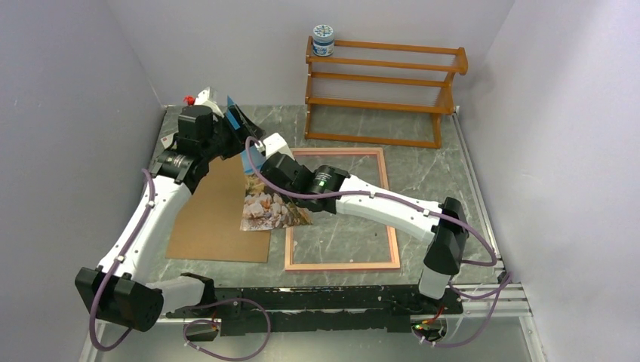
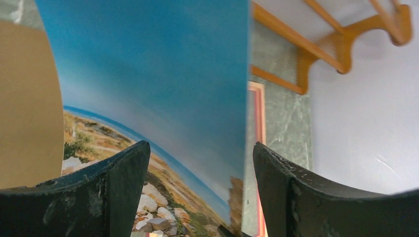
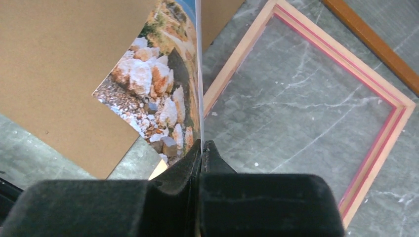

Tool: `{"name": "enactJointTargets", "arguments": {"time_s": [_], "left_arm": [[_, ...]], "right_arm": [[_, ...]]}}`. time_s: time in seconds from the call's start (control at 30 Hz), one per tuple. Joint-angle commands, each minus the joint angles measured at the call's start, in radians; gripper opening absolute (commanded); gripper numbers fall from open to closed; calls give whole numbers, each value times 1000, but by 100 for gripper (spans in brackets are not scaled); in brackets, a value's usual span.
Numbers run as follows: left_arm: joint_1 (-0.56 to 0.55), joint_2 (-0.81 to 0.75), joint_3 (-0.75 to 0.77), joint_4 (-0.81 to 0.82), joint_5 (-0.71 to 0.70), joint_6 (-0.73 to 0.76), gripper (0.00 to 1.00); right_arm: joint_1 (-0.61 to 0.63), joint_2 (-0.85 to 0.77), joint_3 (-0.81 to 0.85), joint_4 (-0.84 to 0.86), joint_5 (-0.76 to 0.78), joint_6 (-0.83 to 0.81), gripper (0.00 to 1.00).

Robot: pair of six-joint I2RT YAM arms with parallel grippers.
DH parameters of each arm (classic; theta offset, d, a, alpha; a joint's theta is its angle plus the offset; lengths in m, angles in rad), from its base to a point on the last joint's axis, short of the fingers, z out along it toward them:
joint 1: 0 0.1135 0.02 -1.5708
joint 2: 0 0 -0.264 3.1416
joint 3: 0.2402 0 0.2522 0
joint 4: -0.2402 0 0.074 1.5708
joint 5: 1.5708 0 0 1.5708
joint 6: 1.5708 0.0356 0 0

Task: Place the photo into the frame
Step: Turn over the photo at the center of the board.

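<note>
One brown panel (image 1: 219, 219) lies flat near the table's (image 1: 423, 166) left edge. One photo (image 1: 268, 207) stands curled above it, its lower corner near the frame's left rail. The left gripper (image 2: 197, 148) straddles its sky end, jaws wide, while the right gripper (image 3: 201, 145) pinches its edge tight. One frame (image 1: 343, 265) lies mid-table with only its pane inside. One rack (image 1: 377, 105) at the far edge carries one jar (image 1: 323, 40).

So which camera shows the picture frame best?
Top external: the whole frame outline shows, though the right arm crosses it. Right wrist shows part of it close up; left wrist catches only a sliver of rim.
</note>
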Motion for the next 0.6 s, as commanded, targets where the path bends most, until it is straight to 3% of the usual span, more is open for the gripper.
{"name": "enactJointTargets", "arguments": {"time_s": [0.0,0.33,0.5,0.57], "left_arm": [[-3,4,40,-105,-104,-66,78],[-3,1,21,-123,-126,-93,47],[-3,-53,5,-95,-154,-85,18],[-3,-87,-4,-70,-165,-68,4]], "right_arm": [[8,0,50,7,82,-31,0],[34,68,133,-11,164,-45,0],[35,75,151,-28,160,-23,0],[34,54,126,-11,154,-16,9]]}}
